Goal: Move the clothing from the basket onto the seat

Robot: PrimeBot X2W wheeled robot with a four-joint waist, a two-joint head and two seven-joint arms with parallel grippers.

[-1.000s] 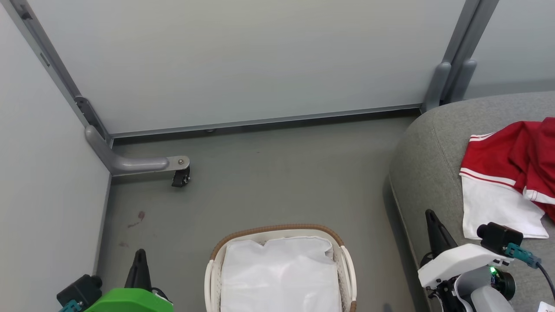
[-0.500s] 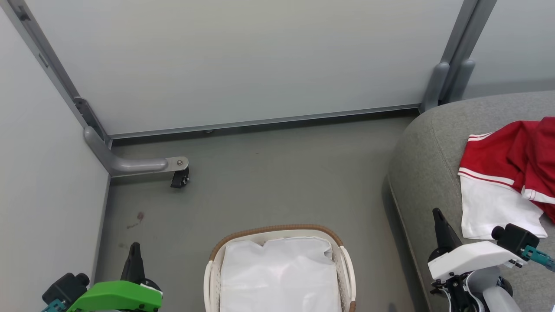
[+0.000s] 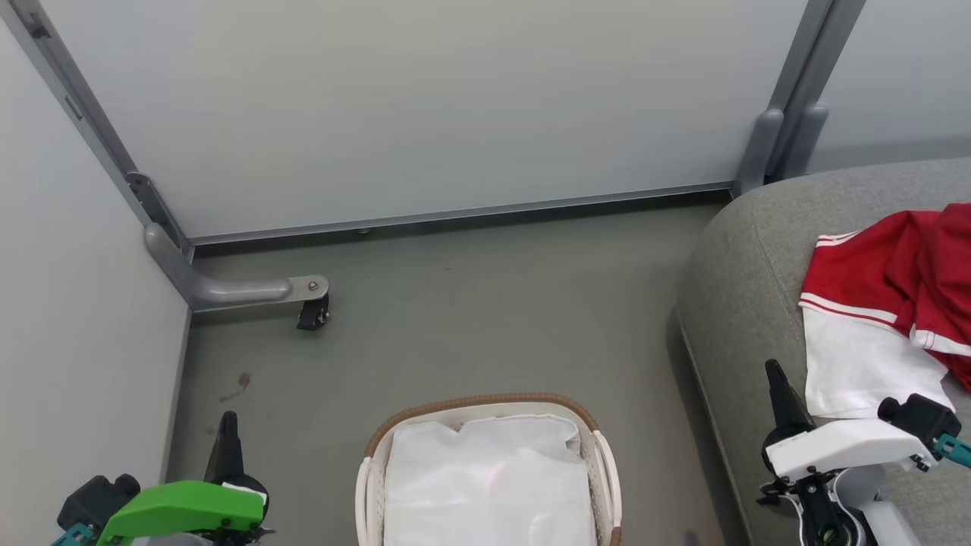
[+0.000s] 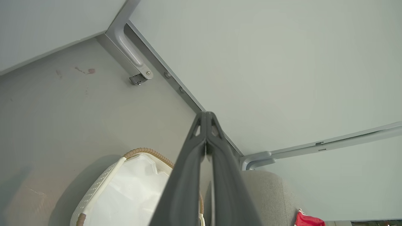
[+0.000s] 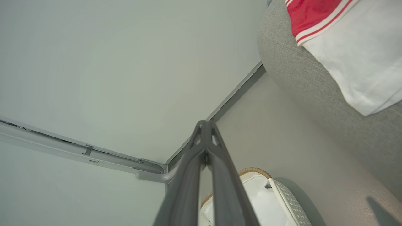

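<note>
Clothing [image 3: 884, 288] is being seen lying crumpled on the seat [image 3: 743, 303], red cloth with white panels and thin white stripes draping over grey weave. It is being judged light, limp and prone to sagging; a pinch at a raised fold or hem is being advised. The basket [image 3: 485, 400] is being shown on the floor [image 3: 485, 303] with its white liner [image 3: 485, 485] exposed. The left hand [image 3: 227, 425] and right hand [image 3: 775, 375] are being held closed, gripping nothing.
</note>
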